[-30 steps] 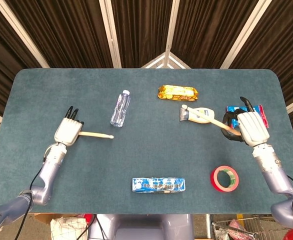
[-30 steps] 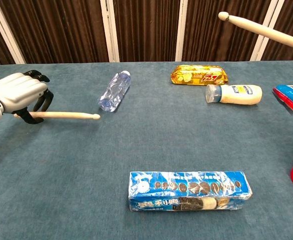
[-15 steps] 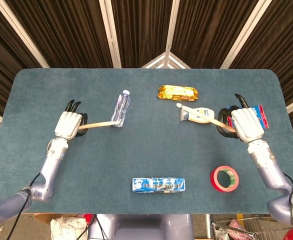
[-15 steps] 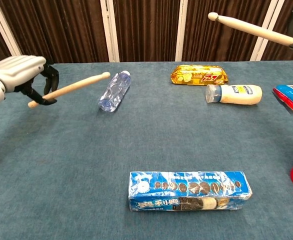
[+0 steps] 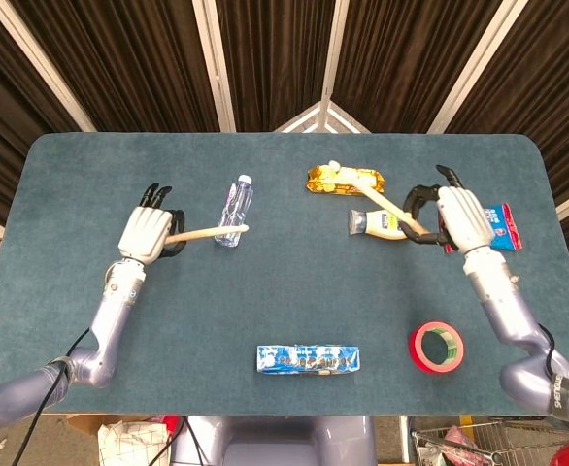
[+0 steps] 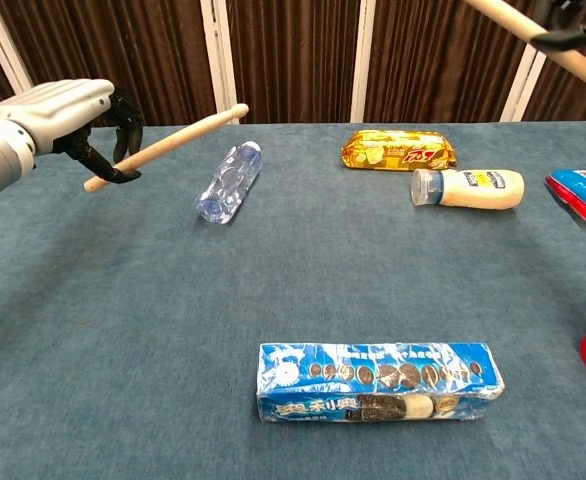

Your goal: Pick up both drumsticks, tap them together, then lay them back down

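My left hand (image 5: 147,233) (image 6: 58,112) grips a pale wooden drumstick (image 5: 212,231) (image 6: 173,134) near its butt, raised over the table's left side, tip pointing right and slightly up over the bottle. At the right, my right hand (image 5: 456,216) (image 6: 571,20) holds the other drumstick (image 5: 377,199) (image 6: 538,42) high, its tip slanting up-left above the gold packet. The two sticks are well apart, not touching.
On the blue-grey table (image 5: 284,301) lie a clear water bottle (image 5: 234,210), a gold snack packet (image 5: 346,179), a white tube (image 5: 377,223), a blue packet (image 5: 503,225), a red tape roll (image 5: 436,346) and a cookie box (image 5: 308,358) near the front edge.
Both hands have risen and moved inward. The left stick came off the table and tilted tip-up; the right stick swung higher, its tip now over the gold packet.
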